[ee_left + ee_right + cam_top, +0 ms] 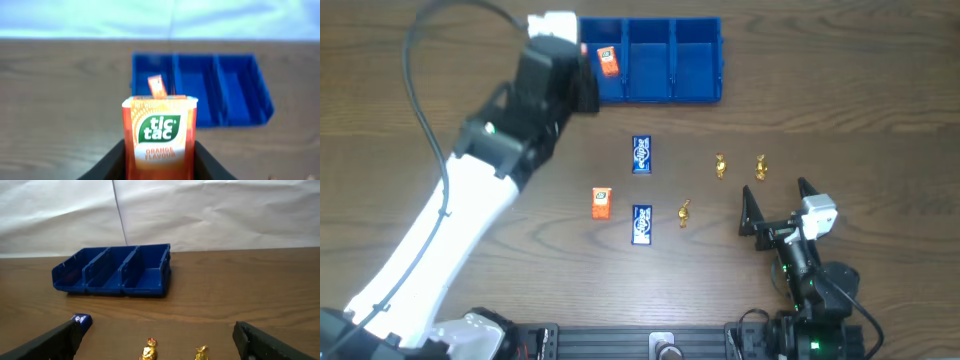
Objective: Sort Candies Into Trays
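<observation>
We are over a dark wooden table, with a white sheet hung behind its far edge. A blue tray of three compartments sits at the far middle of the table. Its left compartment holds an orange box, which lies flat.

Loose on the wood in front of the tray lie a second orange box and two blue packs. The farther blue pack is nearer the tray, and the nearer blue pack is just beside that second box. A lone gold candy lies right of the nearer pack. A left gold candy and a right gold candy lie farther right, close together.

The left arm stretches up the table to the tray's left end. The left gripper is clamped on a held orange box, upright, just short of the left compartment. From above we think this box is hidden under the wrist, but we cannot be sure.

The right arm is folded near its base. The right gripper is raised, spread wide and empty, and faces the tray.
</observation>
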{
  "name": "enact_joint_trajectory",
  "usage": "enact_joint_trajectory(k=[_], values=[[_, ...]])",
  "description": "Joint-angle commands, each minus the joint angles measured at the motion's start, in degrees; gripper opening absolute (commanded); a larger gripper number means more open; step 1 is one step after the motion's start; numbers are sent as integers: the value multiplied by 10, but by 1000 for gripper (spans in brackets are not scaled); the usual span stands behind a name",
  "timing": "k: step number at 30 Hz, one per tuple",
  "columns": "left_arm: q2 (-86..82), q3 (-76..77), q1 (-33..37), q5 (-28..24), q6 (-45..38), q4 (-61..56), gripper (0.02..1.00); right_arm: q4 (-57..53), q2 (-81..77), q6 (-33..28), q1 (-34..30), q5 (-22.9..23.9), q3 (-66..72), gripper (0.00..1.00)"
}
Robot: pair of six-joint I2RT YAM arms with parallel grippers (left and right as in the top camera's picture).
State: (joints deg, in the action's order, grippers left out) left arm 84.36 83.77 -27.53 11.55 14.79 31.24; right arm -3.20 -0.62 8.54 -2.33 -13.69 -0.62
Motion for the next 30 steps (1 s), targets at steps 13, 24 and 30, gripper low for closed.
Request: enact_joint_trajectory(k=[13, 24, 30], values=[[363, 269, 69, -61, 30, 99, 338, -2, 3, 4, -2, 1, 2, 1000], [401, 269, 73, -75, 5, 56, 358, -2, 3, 4, -2, 1, 2, 1000], [410, 269, 73, -86, 5, 35, 415, -2, 3, 4, -2, 1, 2, 1000]])
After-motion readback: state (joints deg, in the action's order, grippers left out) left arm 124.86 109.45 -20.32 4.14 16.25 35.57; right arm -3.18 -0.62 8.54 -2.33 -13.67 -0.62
